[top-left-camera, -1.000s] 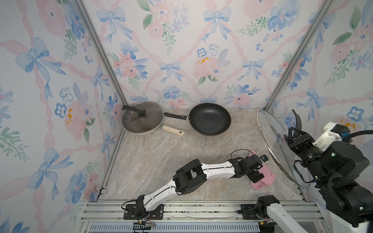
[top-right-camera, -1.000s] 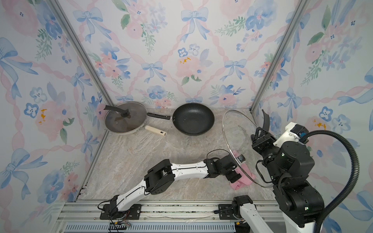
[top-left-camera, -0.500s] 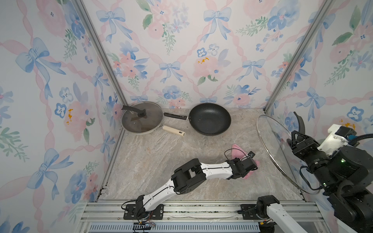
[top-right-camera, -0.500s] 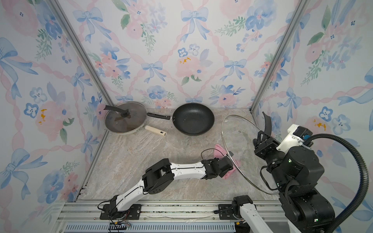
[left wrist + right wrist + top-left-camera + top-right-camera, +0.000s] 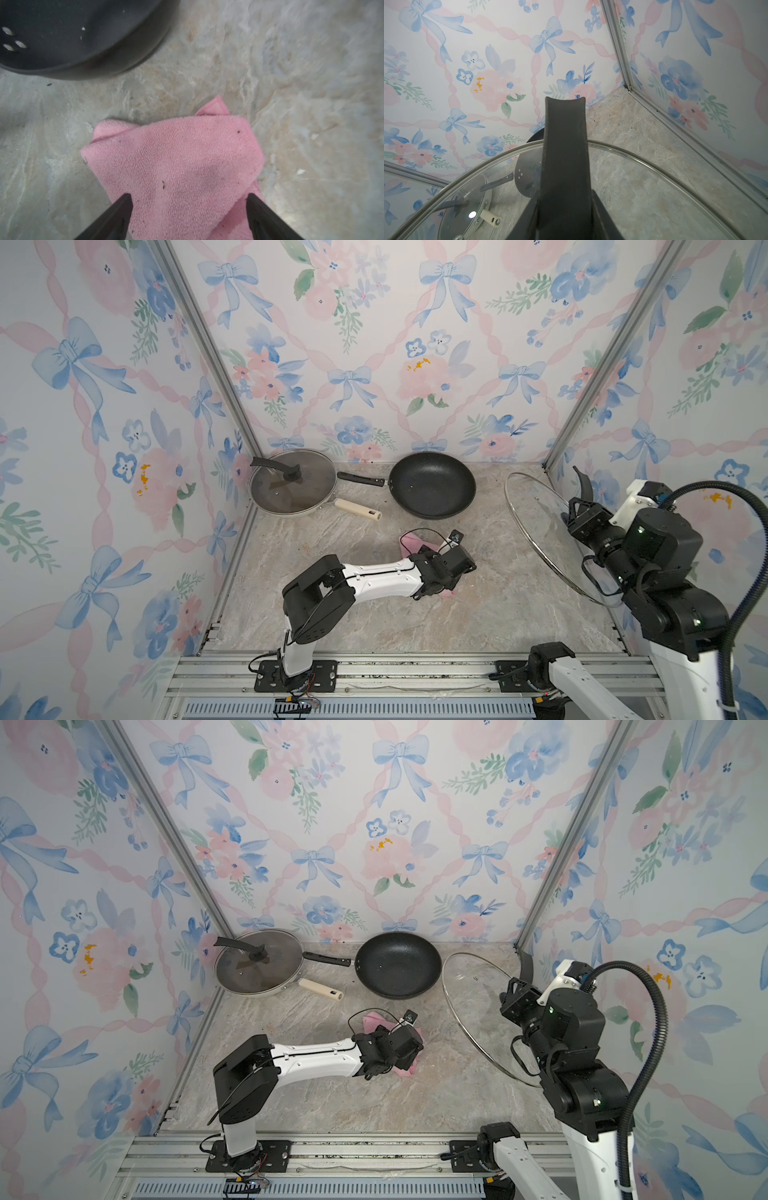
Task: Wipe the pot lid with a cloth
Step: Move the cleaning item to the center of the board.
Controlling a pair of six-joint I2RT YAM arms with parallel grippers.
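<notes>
Pink cloth point(image 5: 176, 162) beneath wide-open left gripper point(image 5: 188, 197), seemingly loose; right gripper point(image 5: 564, 218) clamps lid point(image 5: 536, 531); pan point(image 5: 72, 31) nearby.

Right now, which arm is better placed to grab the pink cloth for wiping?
Left. The left fingers stand open right over the pink cloth, which lies on the marble table. The right fingers are shut on the handle of the glass lid, holding it tilted.
</notes>
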